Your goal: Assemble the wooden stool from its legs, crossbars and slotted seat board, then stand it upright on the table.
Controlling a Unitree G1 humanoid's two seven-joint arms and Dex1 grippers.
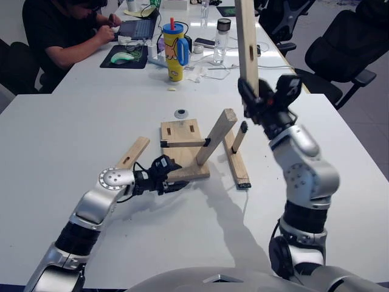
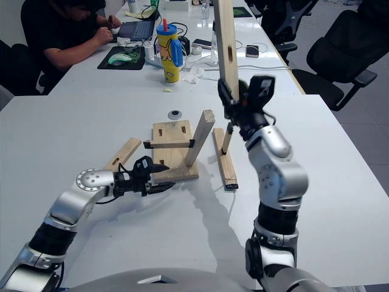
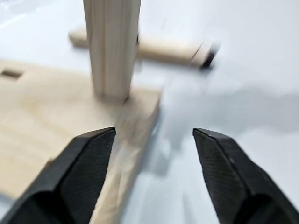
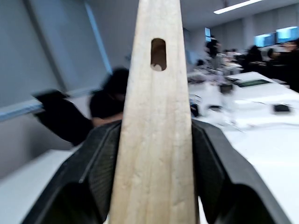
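You're early: one leg (image 1: 217, 137) in seat board (image 1: 179, 131); right gripper (image 1: 250, 94) pinching second leg (image 1: 246, 36) above; left gripper (image 1: 177, 182) spread beside seat board.

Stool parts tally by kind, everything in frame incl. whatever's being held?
Legs: 4
Crossbars: 2
Seat board: 1
Total: 7

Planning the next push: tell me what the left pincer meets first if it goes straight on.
Probably the seat board's near corner, just ahead of the open left pincer; depth is unclear.
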